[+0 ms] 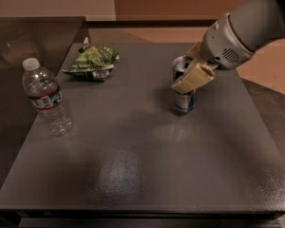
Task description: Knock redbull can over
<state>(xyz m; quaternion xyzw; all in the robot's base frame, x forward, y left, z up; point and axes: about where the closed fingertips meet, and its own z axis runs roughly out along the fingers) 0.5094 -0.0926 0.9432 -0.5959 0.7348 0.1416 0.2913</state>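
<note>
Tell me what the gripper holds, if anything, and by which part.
Cannot be told: the gripper is at the standing redbull can's upper half, but whether it has a firm grip is not visible.

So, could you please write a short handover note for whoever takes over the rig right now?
The hand is at the upper part of the redbull can, right of the middle of the table; whether it has a firm grip cannot be told.
The can stands upright.
Done: the hand is at the can.
Left: tip it over.
The water bottle at left and the chip bag at back left are well apart from it.
</note>
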